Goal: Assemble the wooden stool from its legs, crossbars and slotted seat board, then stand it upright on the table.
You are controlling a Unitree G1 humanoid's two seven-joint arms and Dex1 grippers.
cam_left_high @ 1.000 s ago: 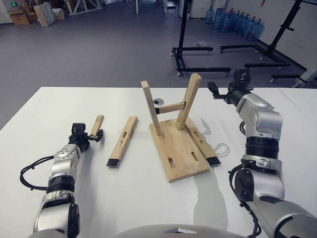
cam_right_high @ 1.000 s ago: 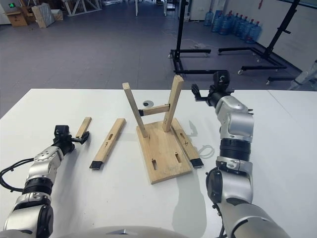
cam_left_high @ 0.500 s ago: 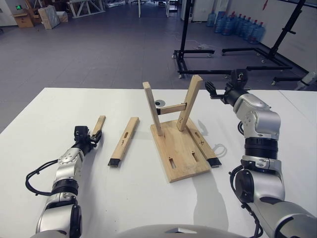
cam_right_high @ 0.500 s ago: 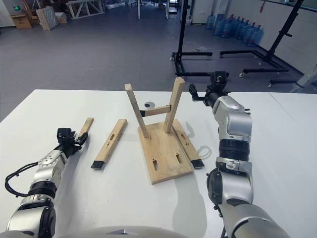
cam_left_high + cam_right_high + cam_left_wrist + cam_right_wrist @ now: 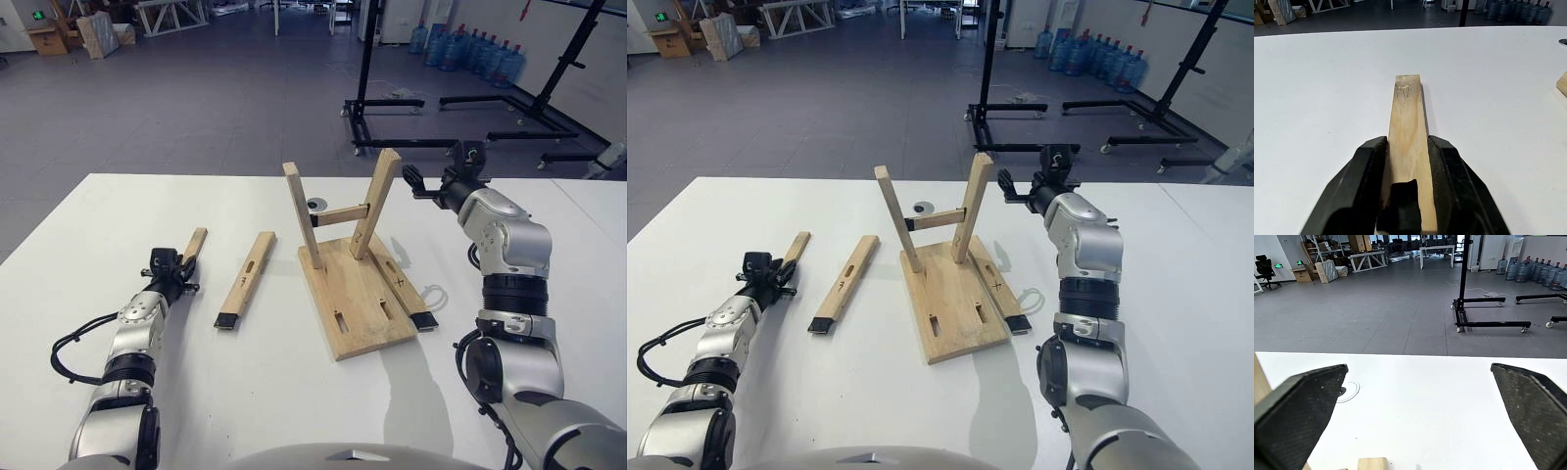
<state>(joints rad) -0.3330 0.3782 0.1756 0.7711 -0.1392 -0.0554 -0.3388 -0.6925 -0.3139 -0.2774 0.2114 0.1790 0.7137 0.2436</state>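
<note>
Lying left of the slotted seat board (image 5: 358, 305), the short crossbar (image 5: 1408, 110) was clamped by the left gripper (image 5: 1406, 147), likely for lifting; the right gripper (image 5: 411, 181) was held spread beside the board's upright leg (image 5: 374, 201), perhaps to take the crossbar from the left one.

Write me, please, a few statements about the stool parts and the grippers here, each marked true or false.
1. The left gripper is shut on a short wooden bar lying on the table. True.
2. The right gripper holds a leg. False: it is open and empty, raised above the table.
3. Two legs stand in the seat board, joined by a crossbar. True.
4. The slotted loose leg lies on the seat board. False: it lies on the table, left of the board.
</note>
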